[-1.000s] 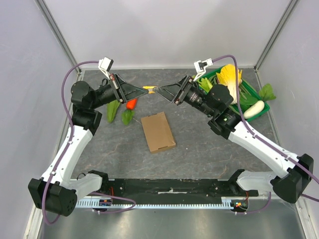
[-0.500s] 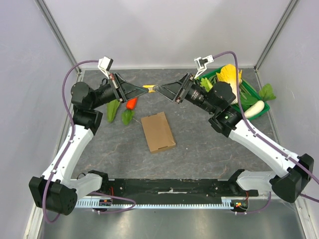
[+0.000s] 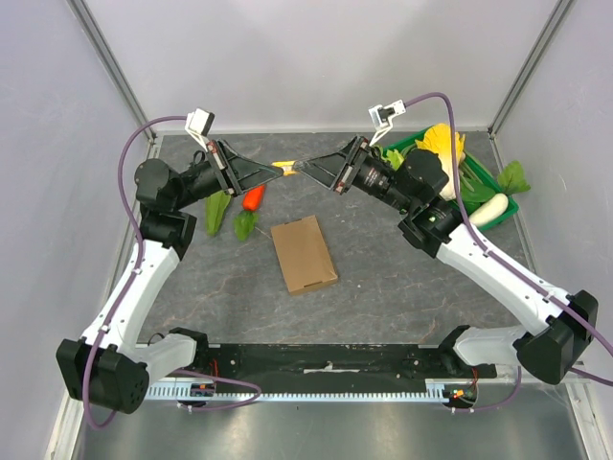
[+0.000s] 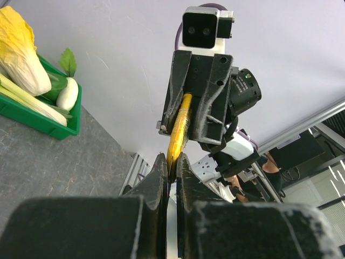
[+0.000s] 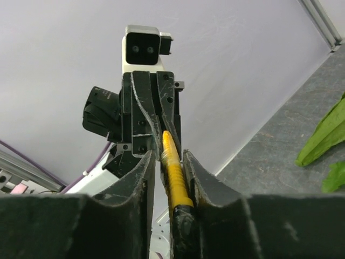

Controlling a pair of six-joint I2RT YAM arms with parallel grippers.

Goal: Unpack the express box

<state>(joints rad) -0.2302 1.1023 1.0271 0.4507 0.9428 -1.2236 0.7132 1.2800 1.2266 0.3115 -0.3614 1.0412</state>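
The express box (image 3: 304, 254), a flat brown cardboard box with its lid down, lies on the grey table between the arms. Above the far side of the table both grippers meet tip to tip. My left gripper (image 3: 278, 170) is shut on the thin end of a yellow-handled tool (image 3: 285, 169); in the left wrist view the tool (image 4: 179, 127) rises from the left gripper (image 4: 171, 162) into the other arm's fingers. My right gripper (image 5: 167, 159) straddles the yellow handle (image 5: 173, 172), which rests against one finger, with a gap at the other.
A green crate (image 3: 502, 213) at the back right holds a yellow cabbage (image 3: 442, 153), a white radish (image 3: 488, 209) and leafy greens. A red vegetable (image 3: 252, 199) and green leaves (image 3: 218, 213) lie on the table under the left arm.
The right gripper has crept left and up, further over the yellow handle, and its jaws have narrowed around it. The left gripper keeps its hold and has not moved.
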